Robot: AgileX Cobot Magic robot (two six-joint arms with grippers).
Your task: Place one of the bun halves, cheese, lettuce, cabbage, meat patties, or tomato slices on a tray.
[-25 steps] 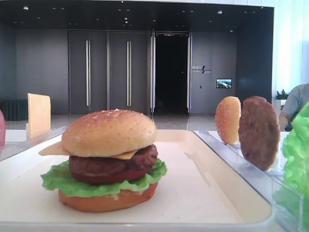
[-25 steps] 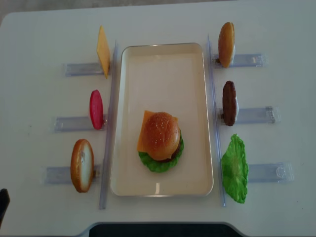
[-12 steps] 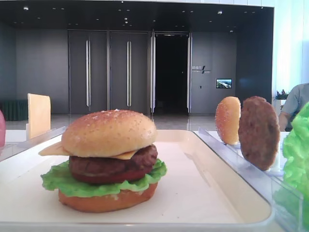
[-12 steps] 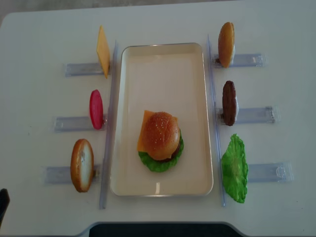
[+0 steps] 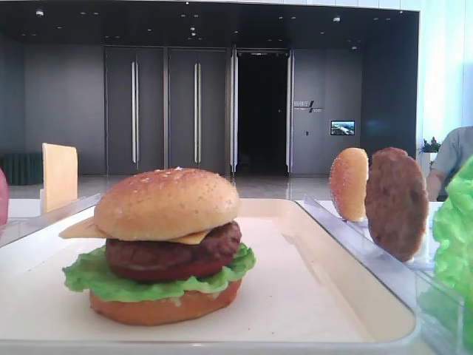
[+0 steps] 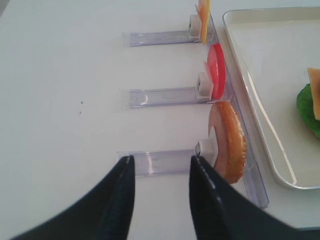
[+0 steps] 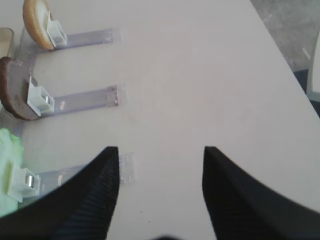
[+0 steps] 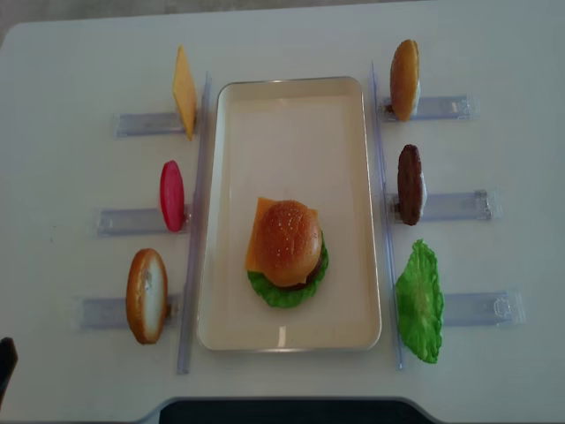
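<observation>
Your tray (image 8: 291,106) holds 1 stacked burger (image 8: 287,252) near its front, long axis running near to far. Spare lettuce (image 8: 419,300) stands racked right of it. Left end effector (image 6: 159,172) and right end effector (image 7: 160,165) hover apart over the counter (image 8: 71,71), empty.

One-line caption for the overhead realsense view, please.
Assembled burger sits on the cream tray, spare ingredients standing in clear racks either side.

In the low exterior view, the lettuce (image 5: 454,244) at three o'clock is cut by the right edge, the pink-red slice (image 5: 3,196) at nine o'clock by the left. The right wrist view blurs its end effector (image 7: 160,192); the tray (image 7: 5,37) shows only a corner at ten o'clock.
</observation>
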